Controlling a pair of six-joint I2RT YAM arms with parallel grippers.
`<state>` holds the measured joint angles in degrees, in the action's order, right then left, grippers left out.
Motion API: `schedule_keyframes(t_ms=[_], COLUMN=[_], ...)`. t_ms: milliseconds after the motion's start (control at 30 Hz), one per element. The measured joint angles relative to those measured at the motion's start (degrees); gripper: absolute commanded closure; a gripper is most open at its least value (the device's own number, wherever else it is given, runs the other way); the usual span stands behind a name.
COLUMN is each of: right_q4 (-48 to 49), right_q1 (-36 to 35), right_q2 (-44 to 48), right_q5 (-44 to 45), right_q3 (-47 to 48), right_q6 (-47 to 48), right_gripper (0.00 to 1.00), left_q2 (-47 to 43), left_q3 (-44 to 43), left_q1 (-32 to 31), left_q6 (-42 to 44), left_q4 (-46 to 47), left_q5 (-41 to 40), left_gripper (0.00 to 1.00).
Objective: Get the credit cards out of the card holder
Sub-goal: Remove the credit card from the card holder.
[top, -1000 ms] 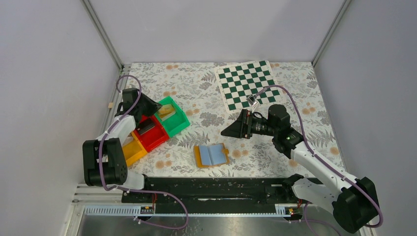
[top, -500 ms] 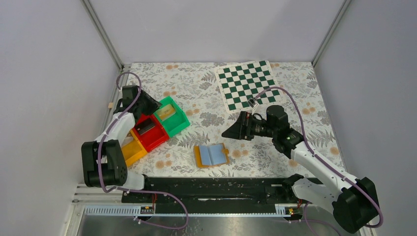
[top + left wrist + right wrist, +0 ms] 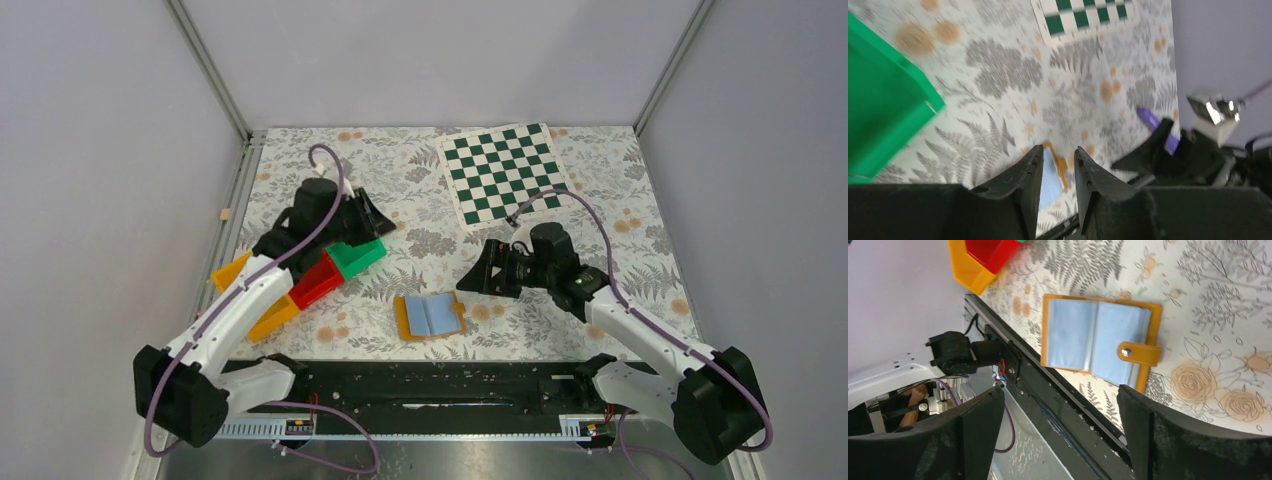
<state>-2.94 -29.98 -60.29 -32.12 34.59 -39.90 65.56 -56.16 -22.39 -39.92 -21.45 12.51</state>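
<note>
The card holder (image 3: pixel 430 315) lies open and flat on the floral table near the front edge, pale-blue sleeves up, orange border and snap tab (image 3: pixel 1139 353) on one side. In the right wrist view the card holder (image 3: pixel 1098 337) shows no separate credit cards in its sleeves. My right gripper (image 3: pixel 478 277) hovers just right of and behind it, jaws wide open and empty (image 3: pixel 1060 395). My left gripper (image 3: pixel 375 222) hangs over the bins, jaws a narrow gap apart with nothing between them (image 3: pixel 1057 152). In the left wrist view part of the card holder (image 3: pixel 1052 175) shows far beyond the fingers.
A green bin (image 3: pixel 355 257), a red bin (image 3: pixel 318 280) and an orange bin (image 3: pixel 275 318) sit in a row at the left, partly under my left arm. A green-and-white chessboard (image 3: pixel 500 172) lies at the back right. The black base rail (image 3: pixel 430 375) runs along the front.
My left arm has swung from the far-left bins toward the table's middle, and its jaws have parted slightly. My right gripper has sunk a little toward the card holder.
</note>
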Motion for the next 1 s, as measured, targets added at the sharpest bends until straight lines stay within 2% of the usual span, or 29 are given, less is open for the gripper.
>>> schedule_keyframes(t_ms=[167,433,633,833,1000], right_q4=[0.3,3.8,4.2,5.8,7.7], right_q1=[-2.4,-5.7,-8.3,-13.1,-14.6], right_q2=[-2.2,-10.7,-17.6,-18.6,-18.7], right_q5=[3.1,9.3,12.3,13.6,13.3], right_q3=[-2.5,-2.6,0.9,2.1,1.9], right_q6=[0.1,1.6,2.8,2.5,1.1], right_gripper=[0.24,0.43,0.46,0.46,0.45], left_q2=[-4.0,-5.5,-4.6,-4.6,-8.1], left_q3=[9.2,24.3,29.6,30.5,29.7], left_q1=[-7.4,-11.0,-11.3,-11.6,-14.0], left_q6=[-1.9,-5.2,-6.7,-7.6,-8.2], left_q4=[2.2,7.3,12.6,14.8,13.9], left_q5=[2.0,4.0,5.3,6.3,6.0], left_gripper=[0.71,0.71,0.72,0.73,0.73])
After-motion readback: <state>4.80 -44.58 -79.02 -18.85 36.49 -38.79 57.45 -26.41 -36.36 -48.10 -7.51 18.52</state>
